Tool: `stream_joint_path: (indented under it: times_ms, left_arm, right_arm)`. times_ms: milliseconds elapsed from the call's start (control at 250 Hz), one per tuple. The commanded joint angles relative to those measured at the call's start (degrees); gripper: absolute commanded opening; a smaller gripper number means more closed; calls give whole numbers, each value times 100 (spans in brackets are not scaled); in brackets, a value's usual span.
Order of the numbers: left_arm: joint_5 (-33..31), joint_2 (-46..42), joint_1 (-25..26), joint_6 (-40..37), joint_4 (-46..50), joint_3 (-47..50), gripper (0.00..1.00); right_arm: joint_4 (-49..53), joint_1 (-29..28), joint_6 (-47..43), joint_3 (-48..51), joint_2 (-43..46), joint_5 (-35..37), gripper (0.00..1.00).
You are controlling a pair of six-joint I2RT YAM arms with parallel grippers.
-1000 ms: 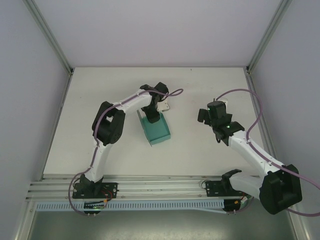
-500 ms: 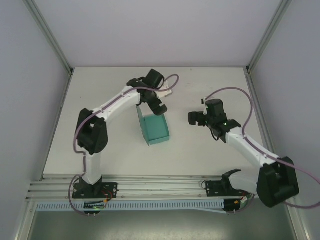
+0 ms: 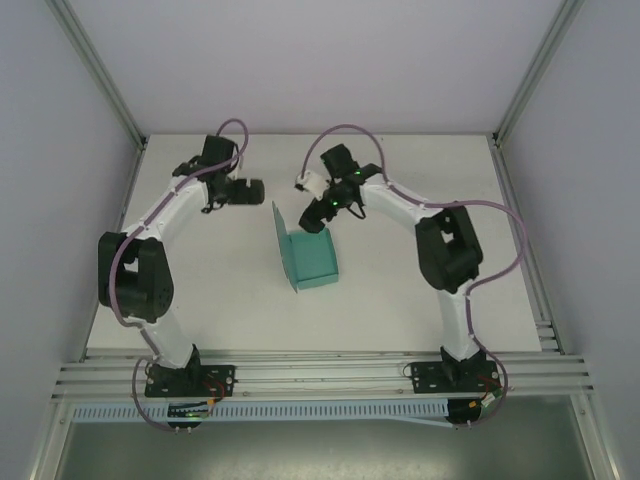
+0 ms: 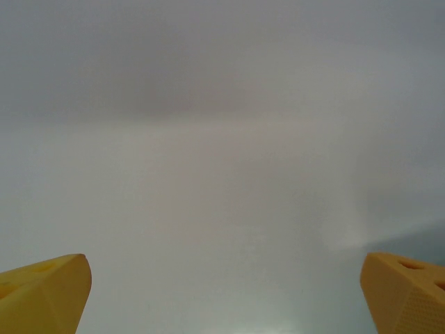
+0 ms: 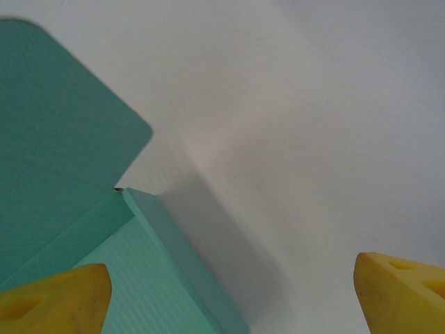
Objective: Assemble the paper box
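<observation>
The teal-green paper box [image 3: 312, 260] lies near the middle of the table [image 3: 400, 300], with one flap standing up along its left side. My right gripper [image 3: 318, 215] hangs just beyond the box's far edge, open and holding nothing. In the right wrist view the box [image 5: 62, 209] takes up the left part, its raised flap at the upper left, and the right gripper [image 5: 233, 296] has its yellow fingertips [image 5: 400, 289] wide apart. My left gripper [image 3: 252, 189] is off to the far left, away from the box. The left wrist view has the left gripper [image 4: 226, 296] open over bare table.
Aluminium frame posts [image 3: 100, 70] and pale walls enclose the white table. A rail [image 3: 320, 375] runs along the near edge by the arm bases. The right arm's cable [image 3: 350, 135] loops above the far side of the table.
The left gripper let go of the box, opened wide, and swung away to the far left. The right arm crossed from the right side to the box's far edge.
</observation>
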State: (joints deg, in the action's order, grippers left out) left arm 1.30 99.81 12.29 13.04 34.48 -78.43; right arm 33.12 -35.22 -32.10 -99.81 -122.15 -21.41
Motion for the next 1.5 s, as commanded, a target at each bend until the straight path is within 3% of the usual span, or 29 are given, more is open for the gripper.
stream_joint_path:
  times_ms: [0,132,324,452,528,576,699,859,979,1063,1163,1319,1499]
  left_arm:
    - [257,-550,-6,425,-277,496,98]
    - [85,-758,-3,600,-218,822,99]
    - [-199,-1088,-11,609,-235,1014,98]
    - [-337,-1261,0,646,-227,1014,99]
    - [-363,-1358,-4,671,-205,1014,99]
    - [-471,-1432,0,715,-169,1023,98]
    - [-831,-1651,-1,767,-92,1076,99]
    - [-1170,-1839,0,963,34,1047,99]
    - [-1234,-1887,-5,1080,3,1023,98]
    - [-1038,-1878,-1,1031,-111,1038,98]
    - [-707,-1836,-6,845,-335,1101,99]
    - [-254,-1704,2,616,-568,1162,99]
    - [972,-1683,-3,-78,-1454,1591,99]
  right_arm:
    - [1092,-43,-942,-820,-547,-162,90]
    - [1663,-120,-1126,-1515,-1086,-328,83]
    - [1677,-265,-1086,-1299,-1159,-20,70]
    - [1210,-276,-628,-1131,-1127,228,51]
    - [740,-310,-128,-964,-1039,603,30]
    - [425,-346,178,-779,-927,927,21]
    - [-391,-383,1140,-92,-490,1851,9]
    - [-860,-432,2944,882,235,3200,7]
    - [-362,-519,4819,1310,597,4413,1]
    - [87,-670,6093,1557,725,4995,0]
    - [192,-869,7303,1972,855,5173,0]
    - [-192,-1109,8103,2583,1126,4914,1]
    - [-115,-1181,7949,2516,1218,5072,18]
